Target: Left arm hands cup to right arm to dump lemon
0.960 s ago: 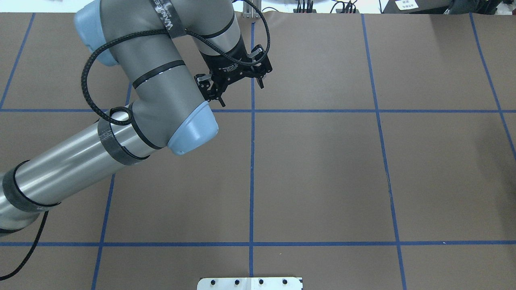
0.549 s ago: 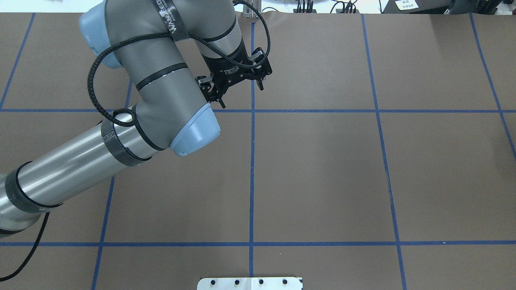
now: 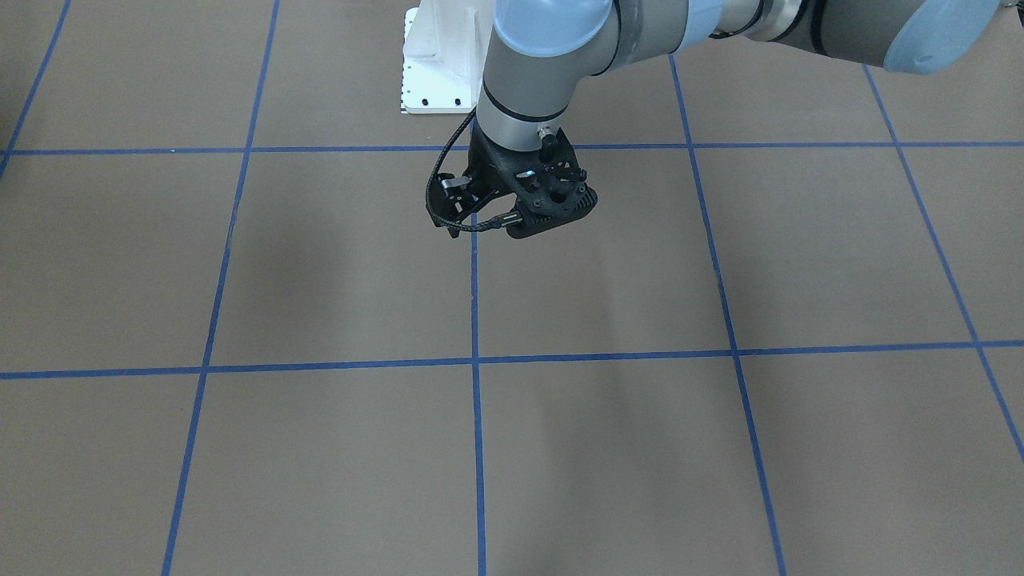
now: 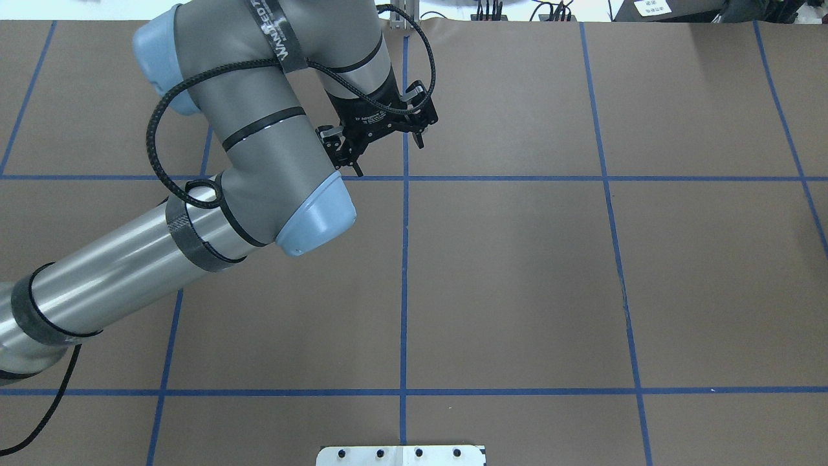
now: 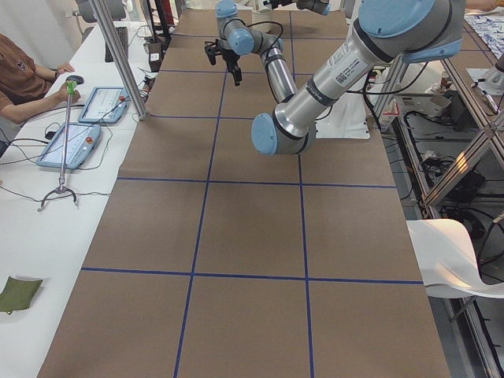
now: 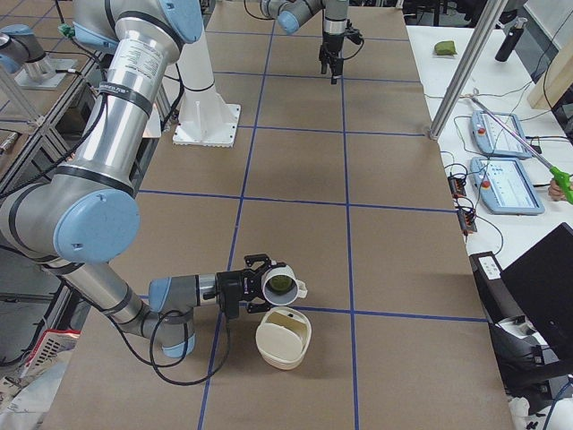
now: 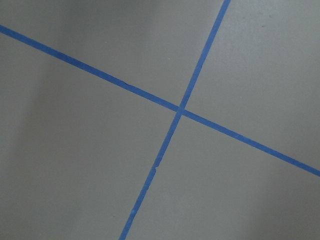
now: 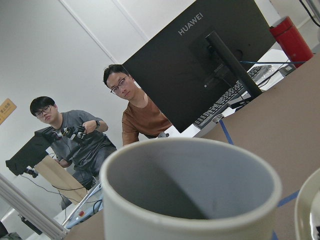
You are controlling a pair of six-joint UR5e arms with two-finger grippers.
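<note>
My left gripper (image 4: 386,152) is open and empty, hanging over a blue tape crossing at the table's far middle; it also shows in the front-facing view (image 3: 504,220). The left wrist view shows only bare table and tape. In the exterior right view the right arm's gripper (image 6: 246,291) is at the off-white cup (image 6: 279,283), which lies tipped on its side above the table. The yellow-green lemon (image 6: 281,284) sits inside it. This gripper is not shut. The cup's rim (image 8: 190,150) fills the right wrist view; the lemon is hidden there.
A cream bowl (image 6: 284,339) stands on the table just below the tipped cup; its edge shows in the right wrist view (image 8: 309,210). The white robot base plate (image 4: 401,455) is at the near edge. Operators (image 8: 142,112) and a monitor (image 8: 200,65) are beside the table.
The left arm's elbow has drifted slightly. Its gripper has stayed open over the same tape crossing.
</note>
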